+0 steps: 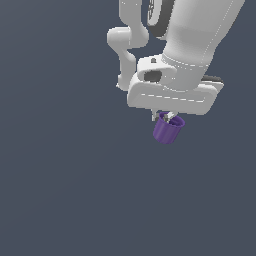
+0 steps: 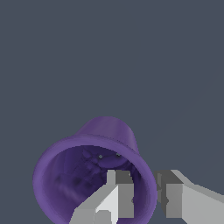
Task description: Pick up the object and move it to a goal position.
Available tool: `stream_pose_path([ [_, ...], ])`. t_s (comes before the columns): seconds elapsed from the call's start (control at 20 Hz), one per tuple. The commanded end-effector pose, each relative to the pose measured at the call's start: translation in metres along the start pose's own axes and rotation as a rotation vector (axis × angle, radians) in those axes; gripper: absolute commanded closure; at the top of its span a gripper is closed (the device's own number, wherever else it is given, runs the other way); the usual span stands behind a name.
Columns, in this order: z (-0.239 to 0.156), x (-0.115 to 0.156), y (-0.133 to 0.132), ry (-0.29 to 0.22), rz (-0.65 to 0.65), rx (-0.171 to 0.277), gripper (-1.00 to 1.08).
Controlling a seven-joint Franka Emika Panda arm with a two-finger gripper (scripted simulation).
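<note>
Dark blue-grey ground fills both views from edge to edge, and no edge or corner of a worktop can be made out, so the cup cannot be placed against one. The purple cup (image 1: 168, 130) is seen just below the white hand (image 1: 163, 118) in the exterior view, tilted so that its flared rim points up toward the hand and its narrower base points down and toward the exterior view's left. Whether the cup rests on the surface or is raised off it cannot be told. In the wrist view the purple cup (image 2: 87, 175) is looked into through its open mouth, with a mottled purple interior visible. One finger (image 2: 119, 192) is seen inside the cup, against the inner side of the wall, and the other finger (image 2: 173, 192) is seen just outside the rim, so that the hand (image 2: 146, 192) is clamped on the wall of the cup between them. Above the hand, the white wrist and links of the arm (image 1: 190, 45) are seen rising to the upper edge of the exterior view.
</note>
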State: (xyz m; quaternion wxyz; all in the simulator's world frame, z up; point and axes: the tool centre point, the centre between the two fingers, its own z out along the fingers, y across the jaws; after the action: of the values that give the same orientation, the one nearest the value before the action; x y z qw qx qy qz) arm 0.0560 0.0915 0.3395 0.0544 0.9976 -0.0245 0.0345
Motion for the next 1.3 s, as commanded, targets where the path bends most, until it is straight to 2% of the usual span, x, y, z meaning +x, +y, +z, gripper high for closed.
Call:
stream_pose_path([
  [0.0, -0.02, 0.001, -0.012, 0.024, 0.038, -0.011, 1.08],
  [0.65, -0.097, 0.01, -0.066, 0.114, 0.191, -0.064, 1.08],
  [1.25, -0.118, 0.014, -0.083, 0.139, 0.233, -0.081, 1.08],
])
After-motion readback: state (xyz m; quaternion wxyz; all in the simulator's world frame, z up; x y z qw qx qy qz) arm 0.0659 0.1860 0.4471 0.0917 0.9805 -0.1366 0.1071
